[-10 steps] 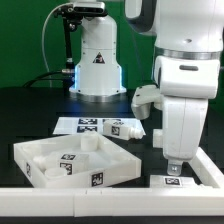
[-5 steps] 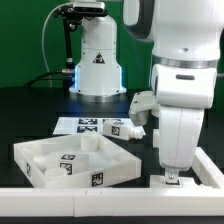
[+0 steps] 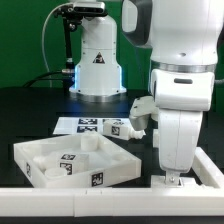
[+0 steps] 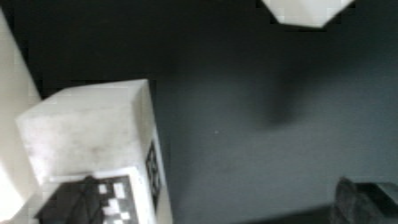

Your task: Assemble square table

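Lying on the worktop (image 3: pixel 30 115): we are seeing the square top (image 3: pixel 75 160) resting flat at the near left, rim up, its black-and-white tags showing.
Legs: we are finding the far leg (image 3: pixel 122 128) lying on its side at the right end of the marker board (image 3: pixel 82 124); the near leg (image 3: pixel 176 182) is sitting at the near right, just behind the white rail (image 3: pixel 60 205).
Gripper: the gripper (image 3: pixel 175 175) is hanging low over the near leg; we are failing to tell how wide it stands or whether it holds anything.
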Controlling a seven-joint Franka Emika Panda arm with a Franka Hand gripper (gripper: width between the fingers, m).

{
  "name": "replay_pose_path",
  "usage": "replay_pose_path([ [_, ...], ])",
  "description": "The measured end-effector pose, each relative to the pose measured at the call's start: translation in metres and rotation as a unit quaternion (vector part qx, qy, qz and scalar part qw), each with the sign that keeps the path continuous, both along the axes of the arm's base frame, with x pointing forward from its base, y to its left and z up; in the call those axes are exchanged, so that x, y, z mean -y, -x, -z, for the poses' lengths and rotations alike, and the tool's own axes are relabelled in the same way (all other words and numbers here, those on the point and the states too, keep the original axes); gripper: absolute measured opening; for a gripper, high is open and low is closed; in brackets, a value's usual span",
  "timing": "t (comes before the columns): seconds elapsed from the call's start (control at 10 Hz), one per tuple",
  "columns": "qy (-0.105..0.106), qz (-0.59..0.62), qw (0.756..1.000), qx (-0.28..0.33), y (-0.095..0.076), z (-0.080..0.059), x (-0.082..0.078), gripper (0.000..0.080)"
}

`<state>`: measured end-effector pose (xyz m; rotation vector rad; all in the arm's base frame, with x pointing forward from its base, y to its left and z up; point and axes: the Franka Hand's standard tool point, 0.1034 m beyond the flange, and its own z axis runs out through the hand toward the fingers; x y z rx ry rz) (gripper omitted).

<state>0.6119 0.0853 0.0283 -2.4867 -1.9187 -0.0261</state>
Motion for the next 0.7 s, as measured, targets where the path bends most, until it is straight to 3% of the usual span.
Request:
replay_pose_path([
  [0.7,-0.003,0.029,1.000,0.009,0.033,-0.001,-0.007,0.0649],
])
